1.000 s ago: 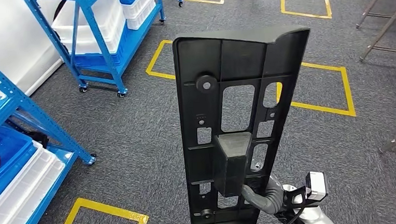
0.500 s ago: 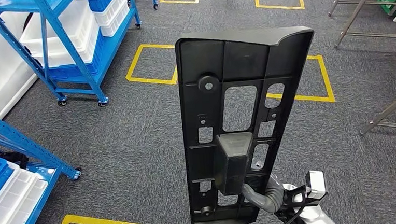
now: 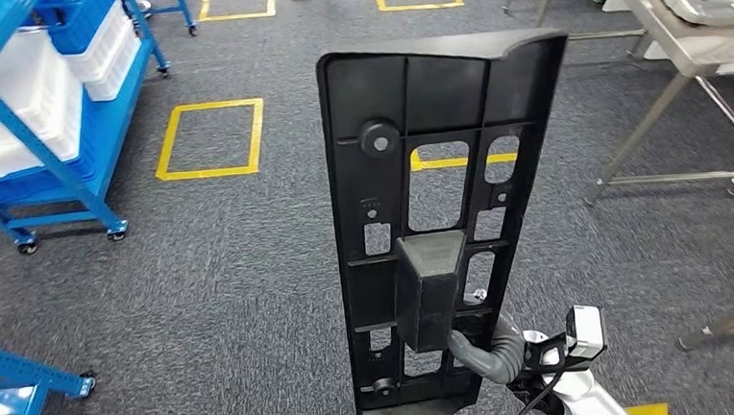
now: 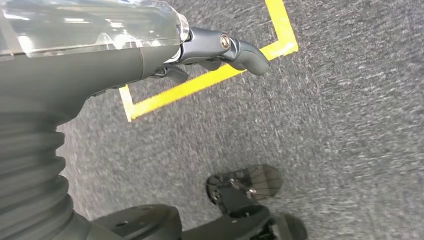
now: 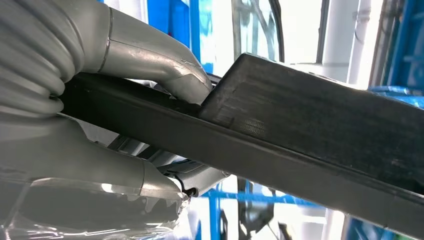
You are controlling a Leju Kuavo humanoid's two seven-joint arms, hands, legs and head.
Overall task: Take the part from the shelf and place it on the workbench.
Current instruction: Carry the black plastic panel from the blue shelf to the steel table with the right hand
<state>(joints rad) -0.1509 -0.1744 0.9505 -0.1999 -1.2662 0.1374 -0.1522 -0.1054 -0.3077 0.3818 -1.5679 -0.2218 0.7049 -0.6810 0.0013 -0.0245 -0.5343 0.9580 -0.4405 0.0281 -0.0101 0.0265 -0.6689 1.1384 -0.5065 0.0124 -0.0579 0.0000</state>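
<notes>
Black plastic part (image 3: 445, 212) upright, lower end gripped by right hand (image 3: 492, 354); left hand (image 4: 150, 55) w/ nothing held.

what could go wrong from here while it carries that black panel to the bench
1. The right hand grips the tall black part only near its bottom end, so it may tip or slip while walking.
2. The upright part blocks much of the head view, and the metal workbench has legs nearby that it could hit.
</notes>
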